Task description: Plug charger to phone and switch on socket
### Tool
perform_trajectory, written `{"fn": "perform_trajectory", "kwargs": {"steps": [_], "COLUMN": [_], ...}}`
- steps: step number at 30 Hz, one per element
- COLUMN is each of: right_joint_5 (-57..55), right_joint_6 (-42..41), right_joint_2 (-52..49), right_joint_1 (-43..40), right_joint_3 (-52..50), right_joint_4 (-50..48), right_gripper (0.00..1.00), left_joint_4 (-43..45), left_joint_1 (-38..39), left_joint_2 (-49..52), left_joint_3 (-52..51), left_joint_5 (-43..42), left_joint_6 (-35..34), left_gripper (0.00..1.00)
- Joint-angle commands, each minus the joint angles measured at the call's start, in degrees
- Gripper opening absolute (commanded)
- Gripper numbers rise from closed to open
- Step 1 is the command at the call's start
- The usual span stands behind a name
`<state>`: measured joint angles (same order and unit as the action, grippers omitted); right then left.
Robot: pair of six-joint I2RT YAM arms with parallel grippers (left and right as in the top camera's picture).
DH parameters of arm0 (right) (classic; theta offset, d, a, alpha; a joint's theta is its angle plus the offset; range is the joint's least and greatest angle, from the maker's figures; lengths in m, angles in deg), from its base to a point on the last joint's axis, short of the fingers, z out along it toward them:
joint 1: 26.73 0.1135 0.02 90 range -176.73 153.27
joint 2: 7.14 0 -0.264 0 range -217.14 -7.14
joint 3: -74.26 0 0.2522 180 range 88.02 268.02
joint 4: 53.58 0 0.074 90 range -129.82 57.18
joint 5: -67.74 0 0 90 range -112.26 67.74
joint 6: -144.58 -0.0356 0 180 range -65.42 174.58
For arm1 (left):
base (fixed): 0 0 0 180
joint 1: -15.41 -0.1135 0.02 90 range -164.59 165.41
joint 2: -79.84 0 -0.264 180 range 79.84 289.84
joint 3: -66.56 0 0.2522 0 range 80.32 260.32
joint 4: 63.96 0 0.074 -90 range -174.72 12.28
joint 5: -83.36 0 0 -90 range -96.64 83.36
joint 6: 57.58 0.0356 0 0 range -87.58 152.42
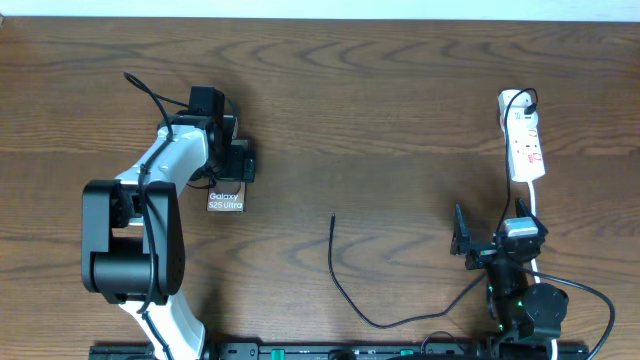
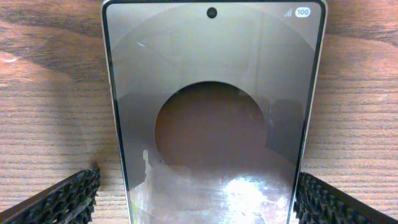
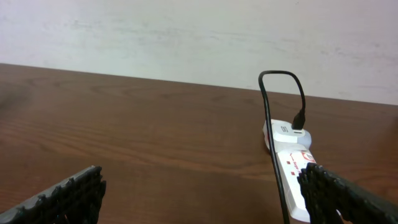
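Note:
The phone [image 1: 225, 200] lies flat on the table left of centre, its far part hidden under my left gripper [image 1: 232, 172]. In the left wrist view the phone [image 2: 211, 93] fills the frame, glossy face up. My left gripper [image 2: 199, 199] is open, one finger on each side of the phone's middle. The charger [image 1: 345, 290] lies loose mid-table, its plug tip [image 1: 333, 216] pointing away, apart from the phone. The socket [image 1: 523, 145] lies at the far right and shows in the right wrist view [image 3: 289, 180]. My right gripper [image 1: 475, 245] [image 3: 205, 199] is open and empty, short of it.
A black plug [image 1: 522, 100] sits in the socket's far end, also seen in the right wrist view [image 3: 298, 119]. A white cord [image 1: 535, 195] runs from the socket toward the right arm base. Thick robot cables lie along the table's front edge [image 1: 420, 345].

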<state>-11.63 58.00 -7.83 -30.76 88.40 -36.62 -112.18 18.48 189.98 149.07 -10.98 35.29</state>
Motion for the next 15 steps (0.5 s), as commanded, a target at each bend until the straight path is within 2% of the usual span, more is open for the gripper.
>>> {"fn": "perform_trajectory", "kwargs": {"steps": [1,15], "right_joint_5": [-0.2,-0.2], "right_joint_6": [0.5,0.5], "right_joint_2": [0.4,0.4], "right_joint_1": [0.3,0.3], "right_joint_3": [-0.1,-0.1], "right_joint_4": [0.3,0.3], "right_gripper": [0.99,0.99], "left_joint_4": [-0.2,-1.1], "left_joint_1": [0.0,0.2], "left_joint_2": [1.0,1.0], "left_joint_3": [-0.5,-0.5], "left_joint_5": [-0.2,-0.2], "left_joint_6": [0.5,0.5], "left_gripper": [0.98,0.98]}}
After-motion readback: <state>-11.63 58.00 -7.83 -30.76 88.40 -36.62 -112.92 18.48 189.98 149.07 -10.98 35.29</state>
